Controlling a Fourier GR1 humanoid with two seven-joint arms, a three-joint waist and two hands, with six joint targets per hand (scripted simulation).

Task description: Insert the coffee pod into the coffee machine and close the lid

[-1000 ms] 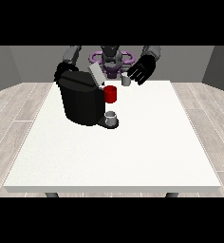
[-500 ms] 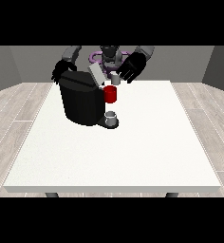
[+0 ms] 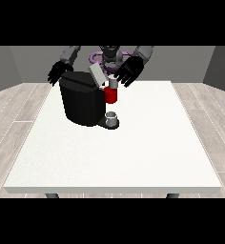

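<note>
The black coffee machine (image 3: pixel 83 102) stands on the table's far left part, with a red brewing head (image 3: pixel 111 96) at its front. Its grey lid (image 3: pixel 97 75) tilts up, open. A small grey coffee pod (image 3: pixel 113 84) is held just above the red head. The hand at the view's right (image 3: pixel 129 71) hovers just right of the pod and lid, holding the pod at its fingertips. The hand at the view's left (image 3: pixel 57 74) hangs behind the machine's far left corner with relaxed fingers.
A small grey cup (image 3: pixel 112 118) stands on the machine's base under the red head. The white table (image 3: pixel 133 152) stretches wide towards the camera and to the right. The robot's torso (image 3: pixel 109 56) is behind the far edge.
The hand at the view's right has moved left and slightly down towards the machine's top. The grey lid still stands tilted up. The other hand has barely moved.
</note>
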